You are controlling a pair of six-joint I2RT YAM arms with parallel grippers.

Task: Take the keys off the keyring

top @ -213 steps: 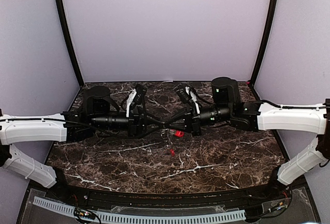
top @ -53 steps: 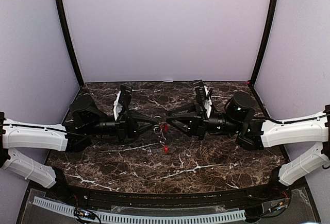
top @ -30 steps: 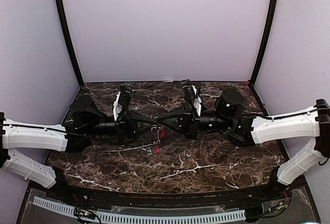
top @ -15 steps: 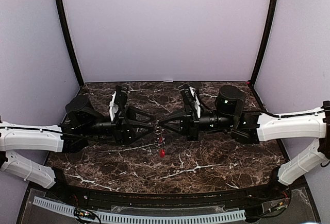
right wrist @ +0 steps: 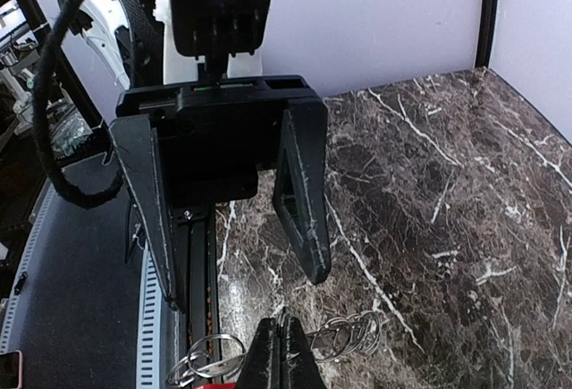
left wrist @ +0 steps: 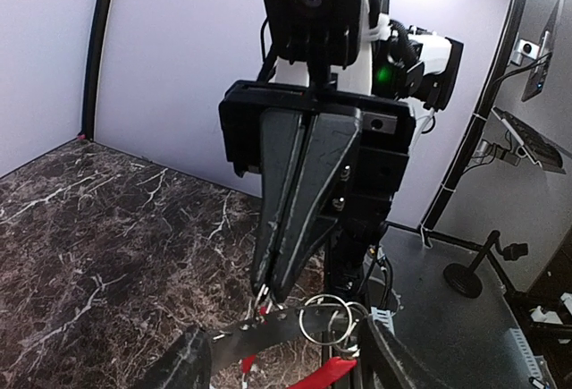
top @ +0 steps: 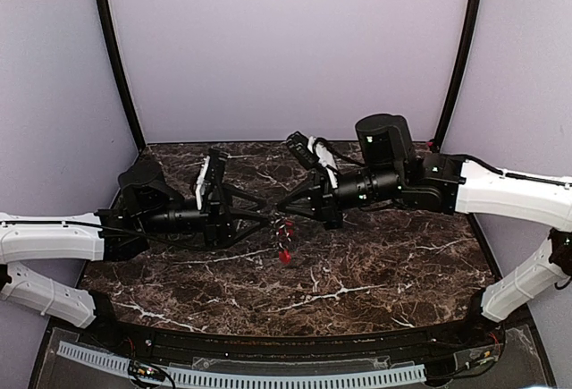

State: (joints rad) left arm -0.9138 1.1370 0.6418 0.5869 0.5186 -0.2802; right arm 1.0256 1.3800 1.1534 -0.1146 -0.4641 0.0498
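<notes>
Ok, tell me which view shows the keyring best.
Left wrist: the keyring shows as distinct wire loops, near and clear. Right wrist shows it cropped at the bottom edge; top external shows just a tiny glint.

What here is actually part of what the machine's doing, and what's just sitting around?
Part of the job:
keyring, pinched in the shut right pincer
red-headed key, just below the ring
left pincer, open, facing the ring

Just there:
marble table
lilac walls
white ribbed strip along the near edge
</notes>
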